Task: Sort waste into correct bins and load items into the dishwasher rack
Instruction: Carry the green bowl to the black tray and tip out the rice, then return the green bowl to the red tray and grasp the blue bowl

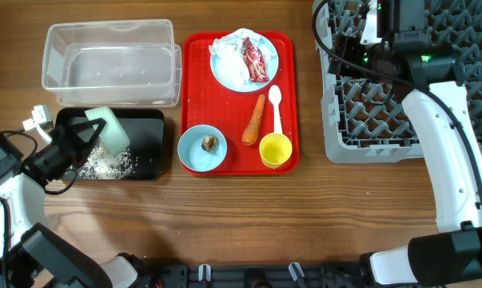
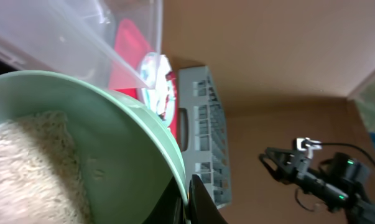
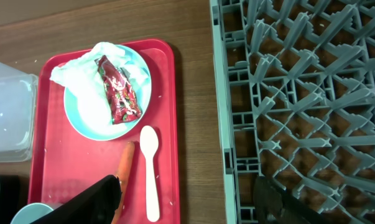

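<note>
The pale green bowl (image 1: pixel 111 132) was gripped at its rim by the left tool (image 1: pixel 87 134), tipped over rice grains (image 1: pixel 105 164) on the black tray (image 1: pixel 147 128); the right tool (image 3: pixel 187 202) was spread wide, empty.

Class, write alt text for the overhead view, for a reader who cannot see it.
The left hand holds a pale green bowl tilted over a black tray where white rice lies. Beside it, a red tray holds a plate with napkin and wrapper, a spoon, carrot, yellow cup and blue bowl.
</note>
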`<state>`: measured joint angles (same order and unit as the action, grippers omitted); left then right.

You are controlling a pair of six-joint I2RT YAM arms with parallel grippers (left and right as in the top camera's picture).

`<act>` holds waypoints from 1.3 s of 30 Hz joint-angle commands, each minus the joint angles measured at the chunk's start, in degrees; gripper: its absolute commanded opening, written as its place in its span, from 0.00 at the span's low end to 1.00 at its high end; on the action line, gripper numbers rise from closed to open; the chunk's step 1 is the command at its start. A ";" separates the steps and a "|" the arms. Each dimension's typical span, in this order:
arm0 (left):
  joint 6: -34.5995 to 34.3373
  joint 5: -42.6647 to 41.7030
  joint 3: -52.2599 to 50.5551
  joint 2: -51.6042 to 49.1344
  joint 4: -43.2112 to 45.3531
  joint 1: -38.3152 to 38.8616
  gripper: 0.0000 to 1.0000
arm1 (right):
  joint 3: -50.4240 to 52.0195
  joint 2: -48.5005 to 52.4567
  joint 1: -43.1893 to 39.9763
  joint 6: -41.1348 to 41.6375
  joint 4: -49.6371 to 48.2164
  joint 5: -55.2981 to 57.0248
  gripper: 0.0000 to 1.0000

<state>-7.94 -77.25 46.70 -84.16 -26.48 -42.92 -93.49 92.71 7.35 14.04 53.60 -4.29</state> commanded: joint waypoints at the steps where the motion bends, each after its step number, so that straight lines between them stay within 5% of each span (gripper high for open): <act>1: 1.33 -9.20 -0.11 -0.33 1.09 -1.70 0.04 | 0.26 0.87 0.20 -0.35 0.07 -1.14 0.72; 14: -6.58 -13.05 -0.11 -0.33 2.32 -3.87 0.04 | 0.26 0.87 0.20 -0.33 0.09 -1.14 0.72; 23: -20.00 -13.05 -0.09 -0.26 3.08 -3.87 0.04 | 0.26 0.87 0.20 -0.33 0.28 -1.75 0.72; 27: -33.05 -13.05 -0.09 -0.26 2.10 -3.85 0.04 | 0.26 0.87 0.20 -0.33 0.83 -1.75 0.72; 33: -30.14 -8.61 -0.09 0.46 19.37 -0.11 0.04 | 0.26 0.87 0.20 -0.35 0.50 -1.73 0.72; 39: -43.78 3.23 -0.09 7.67 56.94 22.56 0.04 | 0.26 0.87 0.20 -0.26 0.00 -1.75 0.72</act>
<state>-44.05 -81.38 45.56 -80.86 20.32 -29.76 -93.49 92.71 7.35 14.06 53.60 -5.15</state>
